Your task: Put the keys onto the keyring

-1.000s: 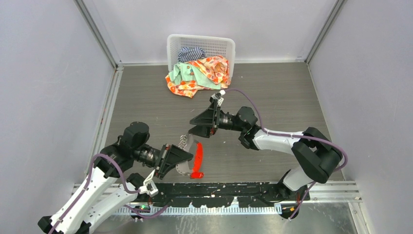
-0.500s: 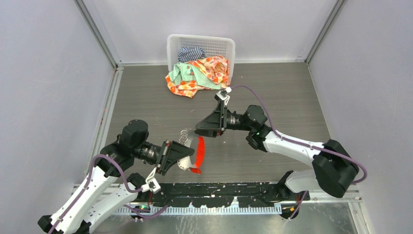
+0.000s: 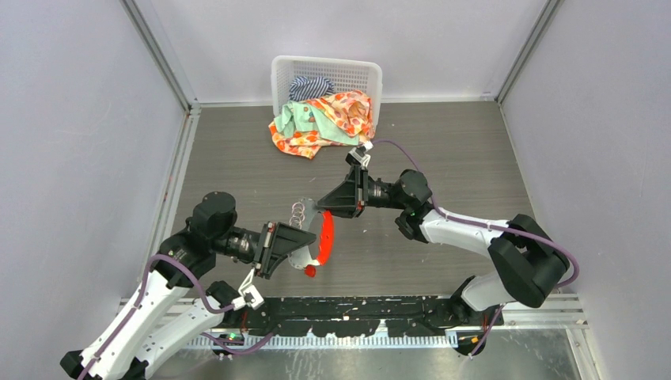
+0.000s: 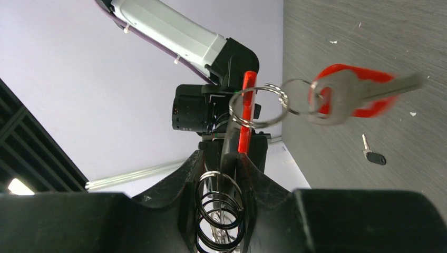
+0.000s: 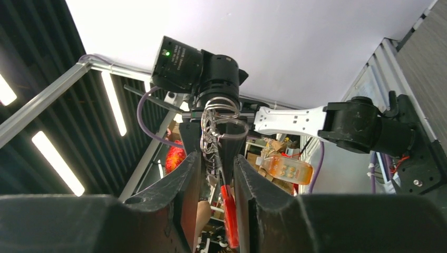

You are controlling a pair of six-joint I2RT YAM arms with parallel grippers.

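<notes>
Left pincer [image 4: 220,163] was clamped on the keyring [image 4: 258,107]; right pincer [image 5: 217,158] was closing round its rings. Black-headed key [image 4: 375,157] lay loose on counter [image 4: 369,31].

Quick headcount. Two grippers: left gripper [image 3: 307,240] and right gripper [image 3: 320,207]. One keyring [image 3: 299,212] with one red tag [image 3: 326,237] on it, but its rings are too bunched up to count. Two keys: one hanging key [image 4: 363,90], blurry, and one black-headed key [image 4: 371,153] on the one table [image 3: 459,150], about 4 o'clock in the left wrist view. One basket [image 3: 326,60] at 12 o'clock. Three cloths showing: striped cloth [image 3: 310,85], green cloth [image 3: 305,119], orange floral cloth [image 3: 348,111].
</notes>
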